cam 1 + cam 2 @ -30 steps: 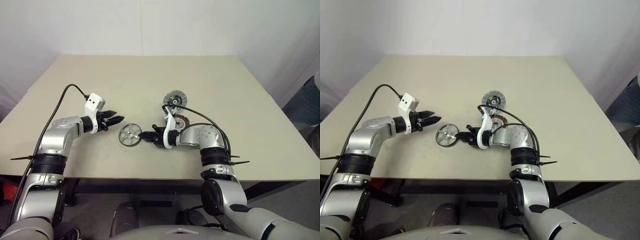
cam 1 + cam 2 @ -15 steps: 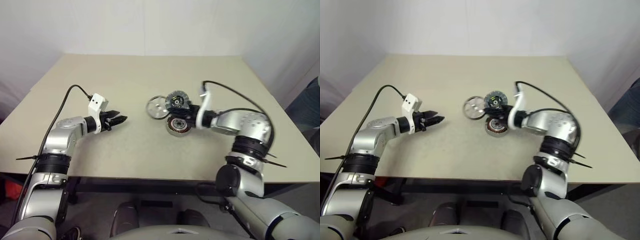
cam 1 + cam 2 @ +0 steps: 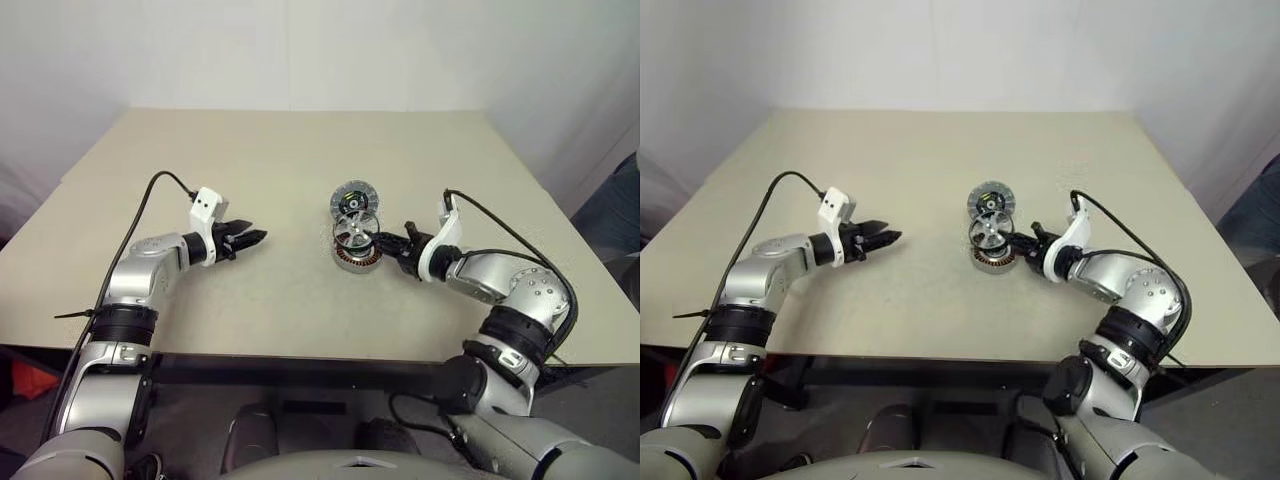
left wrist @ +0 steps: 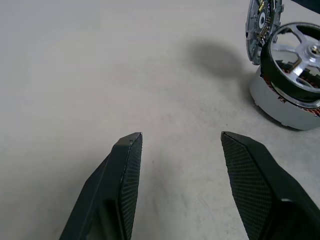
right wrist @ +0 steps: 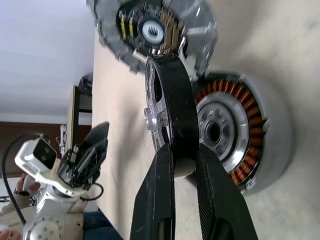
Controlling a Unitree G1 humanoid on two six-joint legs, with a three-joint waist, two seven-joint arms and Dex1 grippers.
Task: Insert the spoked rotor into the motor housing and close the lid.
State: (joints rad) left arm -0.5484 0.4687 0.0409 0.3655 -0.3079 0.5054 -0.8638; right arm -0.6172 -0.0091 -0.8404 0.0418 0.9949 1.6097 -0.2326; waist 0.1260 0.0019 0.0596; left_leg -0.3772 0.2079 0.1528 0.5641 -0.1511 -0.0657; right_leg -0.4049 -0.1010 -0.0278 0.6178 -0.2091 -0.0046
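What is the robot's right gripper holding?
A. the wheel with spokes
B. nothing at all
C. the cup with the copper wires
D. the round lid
A: the right gripper pinches the rim of the spoked rotor, held face up just over the motor housing.

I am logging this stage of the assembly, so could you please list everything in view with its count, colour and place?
table: one, beige, under everything.
motor housing: one, silver-grey with copper-brown windings, lying on the table right of centre.
lid: one, toothed silver rim and dark face with yellow bits, just beyond the housing.
spoked rotor: one, grey metal, face up above the housing, pinched at its rim.
cables: two, black, one along each arm.
right gripper: one, black fingers, shut on the rotor.
left gripper: one, black fingers, open, over bare table left of the parts.
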